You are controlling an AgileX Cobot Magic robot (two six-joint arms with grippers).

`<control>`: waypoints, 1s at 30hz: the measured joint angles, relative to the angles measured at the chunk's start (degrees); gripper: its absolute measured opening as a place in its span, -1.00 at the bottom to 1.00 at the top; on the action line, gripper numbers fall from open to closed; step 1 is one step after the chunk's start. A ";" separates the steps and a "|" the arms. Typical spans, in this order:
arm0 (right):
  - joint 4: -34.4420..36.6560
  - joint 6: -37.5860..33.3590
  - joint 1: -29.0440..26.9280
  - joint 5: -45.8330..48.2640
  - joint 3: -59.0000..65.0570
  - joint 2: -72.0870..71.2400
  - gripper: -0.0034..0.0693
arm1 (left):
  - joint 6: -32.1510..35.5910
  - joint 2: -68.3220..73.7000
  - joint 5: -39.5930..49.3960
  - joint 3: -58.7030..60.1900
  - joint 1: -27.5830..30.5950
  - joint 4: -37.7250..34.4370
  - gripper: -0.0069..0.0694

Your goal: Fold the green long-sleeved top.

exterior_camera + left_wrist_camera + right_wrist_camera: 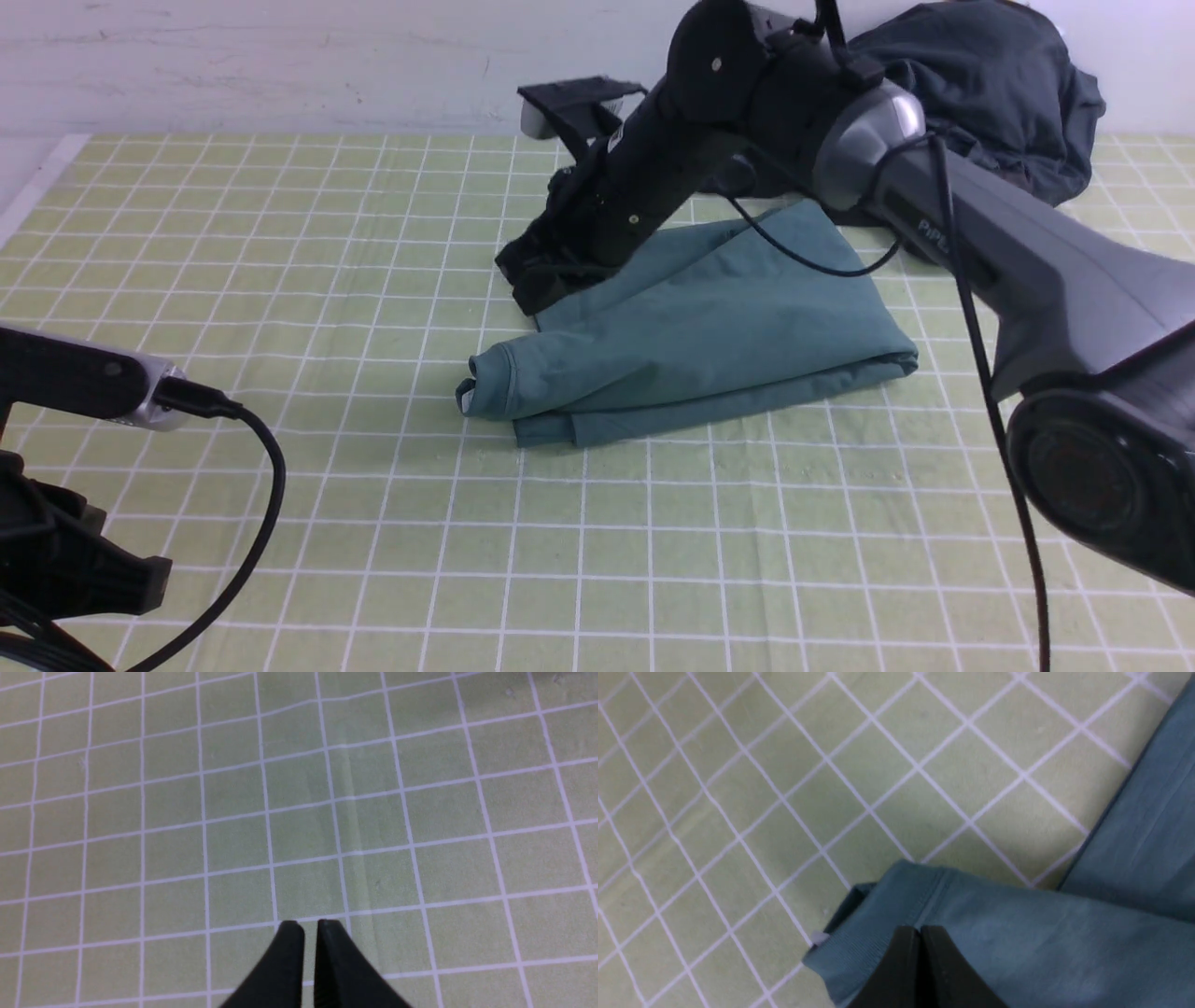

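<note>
Right gripper: closed, its fingertips together, above the near-left portion of the green long-sleeved top; no fabric is seen pinched between them, and whether the tips touch the knit cannot be told. Left gripper: fingertips narrowly parted, with nothing between them, over the gridded table covering.

The green long-sleeved top lies in the middle to far right part of the table, its long folded body slanting from the near left toward the far right. At its left end, a rounded fold carries a small pale tab at the edge. Lower layers project past the near edge, and another strip of fabric extends beyond the far edge of the main fold. The right corner of the top is raised in a soft fold.

The right arm reaches from the right across the far part of the top, hiding some of its far edge. A dark charcoal garment is heaped at the far right, behind this arm; its separation from the top is partly hidden. The left arm stands at the near left, well apart from the top. Gridded covering shows between them, along the near side, and left of the top.
</note>
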 joint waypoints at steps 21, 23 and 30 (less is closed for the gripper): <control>5.41 -10.53 -31.39 -7.86 36.01 -17.90 -0.94 | -0.20 0.00 0.18 0.00 0.00 -2.39 -0.75; 7.00 -13.22 -31.39 -10.70 38.97 -19.19 -0.94 | -0.20 0.00 -0.07 0.00 0.00 -2.46 -0.75; 5.33 -14.08 -31.39 -11.64 40.60 -18.94 -0.67 | -0.20 0.00 -0.24 0.00 0.00 -2.61 -0.75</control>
